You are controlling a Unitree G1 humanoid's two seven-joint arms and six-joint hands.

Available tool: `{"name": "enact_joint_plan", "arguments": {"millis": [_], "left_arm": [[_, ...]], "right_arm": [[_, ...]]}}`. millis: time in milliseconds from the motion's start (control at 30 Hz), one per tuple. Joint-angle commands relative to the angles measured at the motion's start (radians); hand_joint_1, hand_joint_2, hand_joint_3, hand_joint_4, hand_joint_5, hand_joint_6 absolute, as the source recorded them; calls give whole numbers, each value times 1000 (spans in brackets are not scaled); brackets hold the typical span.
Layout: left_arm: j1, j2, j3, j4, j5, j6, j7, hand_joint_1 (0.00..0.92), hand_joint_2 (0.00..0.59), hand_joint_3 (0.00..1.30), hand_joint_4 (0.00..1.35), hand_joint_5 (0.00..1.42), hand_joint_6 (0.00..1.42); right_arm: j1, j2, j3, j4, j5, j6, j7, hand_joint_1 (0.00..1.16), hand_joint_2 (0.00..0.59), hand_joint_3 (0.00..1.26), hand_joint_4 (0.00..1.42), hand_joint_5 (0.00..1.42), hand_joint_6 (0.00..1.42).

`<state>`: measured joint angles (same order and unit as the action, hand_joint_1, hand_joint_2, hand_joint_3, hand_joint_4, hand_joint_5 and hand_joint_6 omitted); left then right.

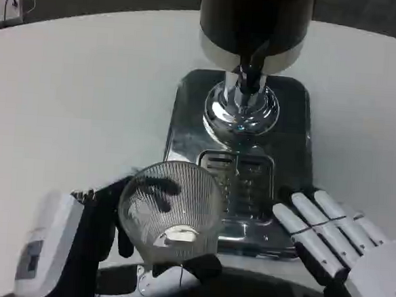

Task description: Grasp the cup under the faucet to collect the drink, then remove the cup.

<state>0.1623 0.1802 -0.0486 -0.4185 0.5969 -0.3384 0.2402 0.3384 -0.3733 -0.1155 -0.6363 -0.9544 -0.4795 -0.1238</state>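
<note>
Clear ribbed cup (171,211) sits gripped in the left hand (110,241), tilted, just beside the drip tray (246,192) below the faucet (249,74). Right hand (337,243) hovers empty, fingers extended, at the tray's edge.

The cup (171,211) is clear ribbed glass or plastic, flared wide at the rim and narrowing to a small base. It's tilted so the mouth faces up toward the camera, and looks empty. It sits just left of the drip grate, in front of the faucet (251,74), a dark spout hanging over a shiny chrome base.
</note>
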Motion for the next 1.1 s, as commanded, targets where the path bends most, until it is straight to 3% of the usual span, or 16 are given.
{"name": "enact_joint_plan", "arguments": {"millis": [33, 633, 1100], "left_arm": [[14, -6, 6, -23, -14, -14, 0, 804, 0, 1058, 1107, 1176, 1386], [-11, -9, 19, 11, -10, -9, 14, 793, 0, 1057, 1107, 1176, 1386], [-216, 2, 45, 209, 12, 3, 47, 793, 0, 1057, 1107, 1176, 1386]], "right_arm": [[18, -5, -6, -7, 7, 4, 2, 227, 573, 126, 74, 73, 196], [25, -5, -7, -11, 9, 14, 4, 229, 573, 126, 83, 73, 196], [64, 2, -21, -31, 12, 28, -1, 230, 573, 126, 83, 77, 196]]}}
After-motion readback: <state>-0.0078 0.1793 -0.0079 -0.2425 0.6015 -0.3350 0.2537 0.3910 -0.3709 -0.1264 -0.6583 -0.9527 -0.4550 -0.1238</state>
